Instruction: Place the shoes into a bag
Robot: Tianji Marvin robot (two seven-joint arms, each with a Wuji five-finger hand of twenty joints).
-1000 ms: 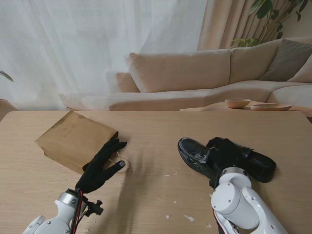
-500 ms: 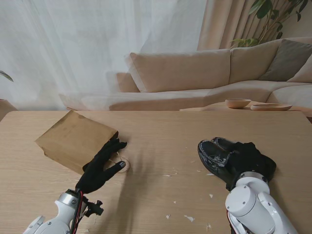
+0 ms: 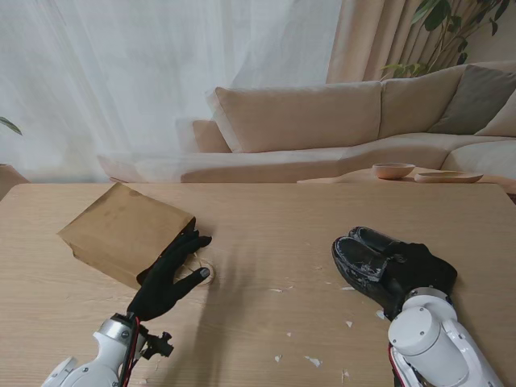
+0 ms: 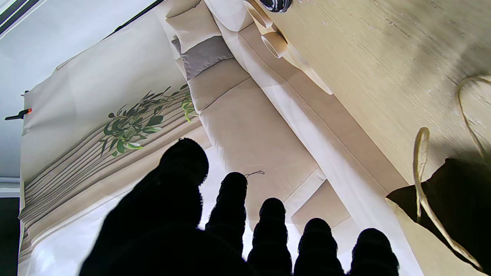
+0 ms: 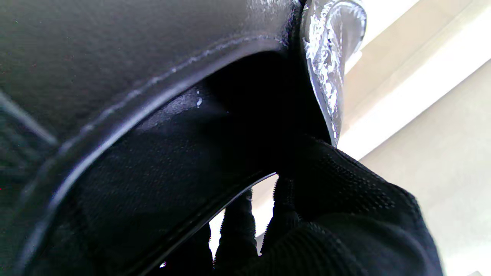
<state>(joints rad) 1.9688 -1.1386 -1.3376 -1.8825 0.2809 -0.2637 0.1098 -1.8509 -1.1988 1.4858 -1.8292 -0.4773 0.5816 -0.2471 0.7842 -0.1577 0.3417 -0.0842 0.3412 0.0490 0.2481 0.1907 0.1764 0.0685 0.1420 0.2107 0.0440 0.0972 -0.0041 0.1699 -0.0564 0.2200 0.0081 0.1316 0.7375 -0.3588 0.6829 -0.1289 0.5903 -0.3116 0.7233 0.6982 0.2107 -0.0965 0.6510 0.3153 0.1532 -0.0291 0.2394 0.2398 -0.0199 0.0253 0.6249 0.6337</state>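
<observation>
my right hand is clamped over the pair of black shoes on the right side of the counter, fingers wrapped into the collars, as the right wrist view shows glove and leather pressed together. my left hand hovers with fingers apart and holding nothing, just beside the mouth of the brown paper bag, which lies flat on its side on the left of the counter, well apart from the shoes; its rope handle lies loose on the wood by my thumb. the risk from here, as i judge it: the bag is lying collapsed, and my left fingers are not gripping its rim, so the shoes could push the bag away or crumple the opening rather than go in. holding two shoes in one hand is also chancy, since the outer one could twist free in the carry across the counter. white flakes scattered on the wood suggest the shoe finish is shedding. against a second ago, the shoes and my right hand have slid to the right and nearer to me, with the toes now pointing left, while the left hand and bag have hardly shifted.
</observation>
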